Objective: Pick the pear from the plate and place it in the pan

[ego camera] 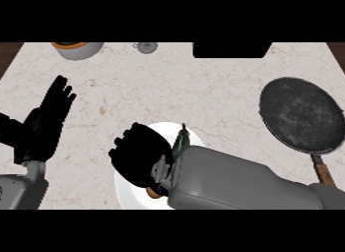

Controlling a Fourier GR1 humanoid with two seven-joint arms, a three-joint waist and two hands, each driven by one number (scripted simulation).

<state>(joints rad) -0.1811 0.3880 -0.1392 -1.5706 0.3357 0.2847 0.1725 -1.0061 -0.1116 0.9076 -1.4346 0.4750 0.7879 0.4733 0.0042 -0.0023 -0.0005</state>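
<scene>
At six o'clock on the worktop (204,88), the right hand (140,153) curls over the white plate (132,193), seemingly closed on the mostly hidden pear (180,142), likely light, smooth and bruisable, best cupped around its belly, while the pan (302,119) waits at three o'clock.

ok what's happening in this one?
The right hand is down over the white plate, fingers curled; a bit of orange shows beneath it, likely the pear, mostly hidden. The pan sits to the right with nothing in it. The left hand rests open at the left edge.
</scene>
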